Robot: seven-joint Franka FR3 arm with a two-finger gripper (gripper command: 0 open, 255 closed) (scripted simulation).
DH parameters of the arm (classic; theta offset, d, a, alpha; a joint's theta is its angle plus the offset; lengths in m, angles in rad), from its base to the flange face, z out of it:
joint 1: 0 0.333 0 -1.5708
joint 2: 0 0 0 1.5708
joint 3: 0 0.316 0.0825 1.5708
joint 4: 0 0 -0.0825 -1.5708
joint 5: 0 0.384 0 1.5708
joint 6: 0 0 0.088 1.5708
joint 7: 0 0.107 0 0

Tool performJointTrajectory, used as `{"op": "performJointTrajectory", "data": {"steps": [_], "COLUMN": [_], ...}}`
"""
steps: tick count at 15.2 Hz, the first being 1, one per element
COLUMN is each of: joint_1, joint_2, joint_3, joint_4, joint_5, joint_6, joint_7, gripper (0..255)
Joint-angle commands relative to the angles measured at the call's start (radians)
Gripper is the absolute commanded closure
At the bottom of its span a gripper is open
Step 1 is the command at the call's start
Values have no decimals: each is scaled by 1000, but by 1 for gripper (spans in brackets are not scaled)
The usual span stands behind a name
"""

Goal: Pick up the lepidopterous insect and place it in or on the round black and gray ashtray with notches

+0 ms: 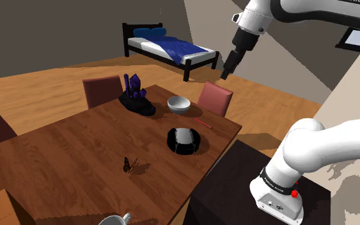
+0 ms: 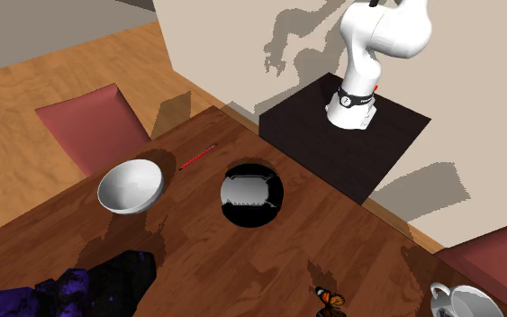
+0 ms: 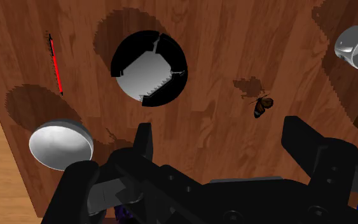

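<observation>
A white Franka arm holds its black gripper [image 1: 227, 69] high above the far end of a wooden dining table [image 1: 63, 150], fingers spread wide with nothing between them. Its target, a small orange-and-black butterfly [image 1: 129, 164], sits on the bare wood towards the shoulder view's lower left. The round black ashtray [image 1: 185, 140], with a grey centre and notched rim, lies between the butterfly and the gripper's place overhead. In the wrist view the butterfly [image 3: 263, 105] lies on the table ahead of the open gripper [image 3: 220, 127], off the midline and nearer one finger. It is on the side towards a white cup [image 3: 357, 46] and away from the ashtray [image 3: 149, 68], well apart from both. Its body appears to run at a slant to the line between the fingers, and its wings look raised in the shoulder view. The pick will therefore likely need a long descent, a shift towards the cup side and perhaps a turn of the wrist. A white bowl [image 3: 61, 145] and a thin red stick [image 3: 56, 63] lie beyond the ashtray on the opposite side, clear of the likely path.
</observation>
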Motion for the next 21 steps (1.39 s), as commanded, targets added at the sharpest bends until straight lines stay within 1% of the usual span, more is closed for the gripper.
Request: {"op": "performJointTrajectory", "data": {"steps": [1, 6, 11, 16, 21], "joint_1": [0, 23, 42, 58, 72], "joint_2": [0, 139, 296, 468, 651], "joint_3": [0, 46, 92, 138, 181], "joint_4": [0, -18, -8, 27, 89], "joint_5": [0, 16, 22, 15, -12], "joint_6": [0, 121, 233, 333, 415], "joint_7": [0, 2, 7, 18, 38], "gripper": [0, 0, 0, 0, 0]}}
